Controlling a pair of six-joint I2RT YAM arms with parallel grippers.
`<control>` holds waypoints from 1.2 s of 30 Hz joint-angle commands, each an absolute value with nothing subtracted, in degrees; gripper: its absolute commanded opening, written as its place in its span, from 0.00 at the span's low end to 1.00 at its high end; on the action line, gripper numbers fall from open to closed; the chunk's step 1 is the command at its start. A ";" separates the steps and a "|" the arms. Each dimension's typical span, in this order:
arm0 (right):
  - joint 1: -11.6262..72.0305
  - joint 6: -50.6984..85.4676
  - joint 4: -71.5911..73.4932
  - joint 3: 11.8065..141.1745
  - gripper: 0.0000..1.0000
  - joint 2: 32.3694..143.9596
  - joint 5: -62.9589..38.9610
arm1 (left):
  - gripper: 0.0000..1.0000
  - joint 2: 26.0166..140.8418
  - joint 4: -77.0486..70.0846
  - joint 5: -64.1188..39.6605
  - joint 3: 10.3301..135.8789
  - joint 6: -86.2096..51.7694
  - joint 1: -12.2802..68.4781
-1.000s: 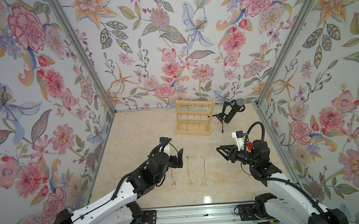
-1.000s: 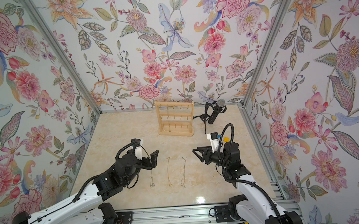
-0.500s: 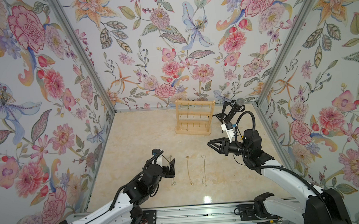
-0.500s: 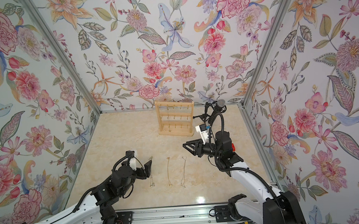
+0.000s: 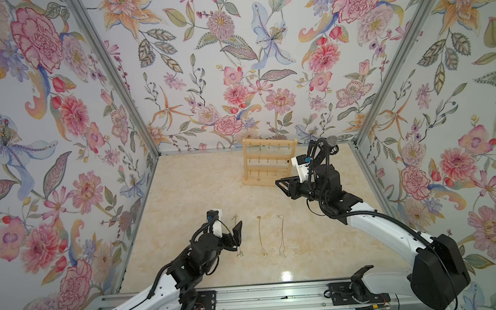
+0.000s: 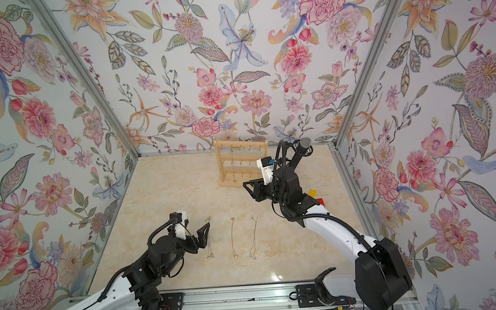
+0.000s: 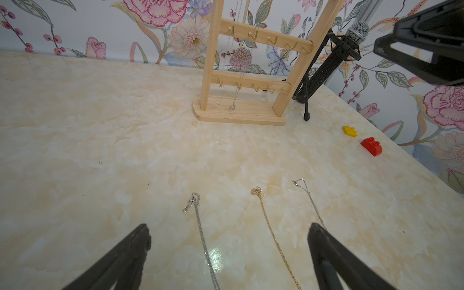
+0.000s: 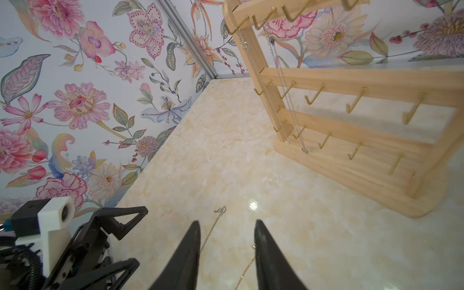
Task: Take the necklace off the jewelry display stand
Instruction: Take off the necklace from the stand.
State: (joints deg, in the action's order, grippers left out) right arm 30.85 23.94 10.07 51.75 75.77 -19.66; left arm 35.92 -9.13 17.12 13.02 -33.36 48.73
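The jewelry display stand [image 5: 269, 164] stands at the back of the table [image 5: 202, 194], close to the flowery wall. A black microphone [image 5: 332, 141] is just beside it. The stand is made of pale wood, with two tall posts, three bars across and a flat base. Little gold hooks stick out of the bars. Two thin silver necklaces [image 8: 304, 150] hang by the post far from the microphone, each with a tiny charm down near the base. The right gripper [image 8: 227, 223] hovers near the front of the stand, apart from it. Its jaws are a little way open and hold nothing. The left gripper [image 7: 229, 226] is nearer the front edge, with its jaws spread wide and empty too. Three chains [image 7: 273, 238] lie straight on the table, side by side, near it. A yellow brick [image 7: 349, 131] and a red brick [image 7: 371, 146] lie off to one side.
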 commanded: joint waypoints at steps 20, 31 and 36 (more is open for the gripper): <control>35.73 26.06 26.59 75.35 0.32 103.75 -1.70 | 0.99 35.42 -11.14 16.88 11.95 -31.64 48.18; 35.77 25.00 27.66 78.25 0.29 107.70 1.19 | 0.99 36.89 -11.57 16.52 12.39 -31.20 48.15; 35.77 24.63 28.43 78.75 0.29 108.37 2.90 | 0.99 37.26 -11.69 16.44 12.57 -31.11 48.08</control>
State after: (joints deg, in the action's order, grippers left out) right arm 35.46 25.28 25.63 76.60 107.28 0.91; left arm 37.21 -10.39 16.71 12.01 -32.27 48.73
